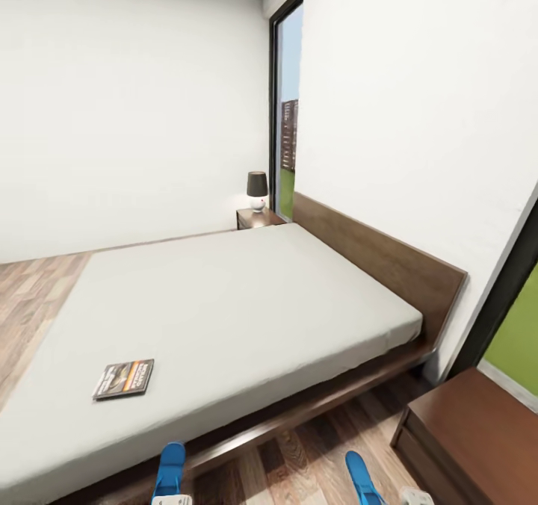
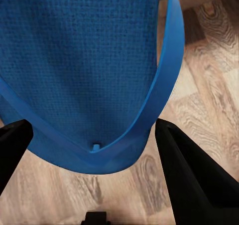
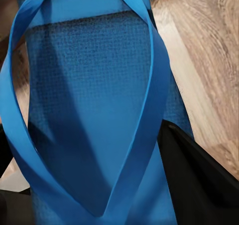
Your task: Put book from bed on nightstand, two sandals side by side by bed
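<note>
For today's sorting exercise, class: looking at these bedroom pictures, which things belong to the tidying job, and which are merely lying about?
Belongs to the job:
- book, lying on the bed
- left sandal
- right sandal
- near nightstand
- far nightstand

Just lying about:
- lamp on the far nightstand
- window

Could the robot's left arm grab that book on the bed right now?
Probably not yet: the left gripper looks occupied with a blue sandal, though the book lies unobstructed near the mattress edge.
</note>
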